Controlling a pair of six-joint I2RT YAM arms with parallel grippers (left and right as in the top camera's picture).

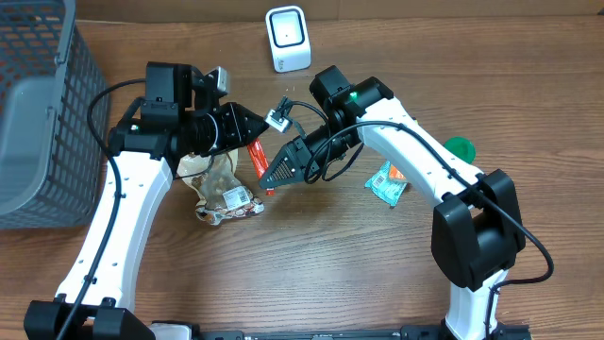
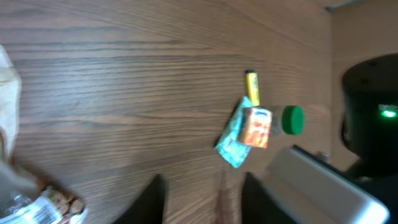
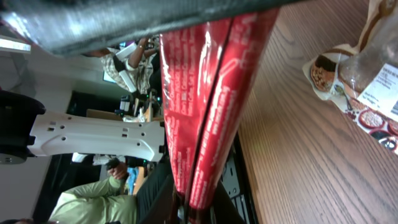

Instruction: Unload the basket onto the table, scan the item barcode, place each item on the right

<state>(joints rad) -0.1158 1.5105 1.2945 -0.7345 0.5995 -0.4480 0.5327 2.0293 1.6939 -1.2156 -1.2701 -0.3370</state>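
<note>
- the red packet [image 1: 255, 159] is held up above the wooden table [image 1: 330, 264], in the gap between the two arms near the middle of the scene.
- the right gripper [image 1: 268, 182] is clamped tight on one end of the packet. in the right wrist view the glossy red wrapper [image 3: 205, 93] runs up and away from the fingers [image 3: 186, 211] at the bottom edge.
- the left gripper [image 1: 257, 128] points toward the packet's other end and sits right at it. a dark bar crosses the top of the right wrist view where the wrapper ends.
- in the left wrist view the left gripper [image 2: 204, 190] has its two fingers [image 2: 155, 199] set fairly close with a gap between them. i cannot tell whether they have closed on the packet.
- the white scanner [image 1: 287, 38] stands at the far edge of the table, well apart from the packet.
- a clear bag of snacks [image 1: 222, 189] lies on the table just below the packet, with a white label facing up.
- a teal and orange pouch [image 1: 387, 182] lies to the right beside the right arm, and a green cap [image 1: 461, 148] lies near it.
- the left wrist view shows a small yellow stick [image 2: 252, 87] touching that pouch [image 2: 245, 130].
- a grey mesh basket [image 1: 80, 85] fills the far left corner.
</note>
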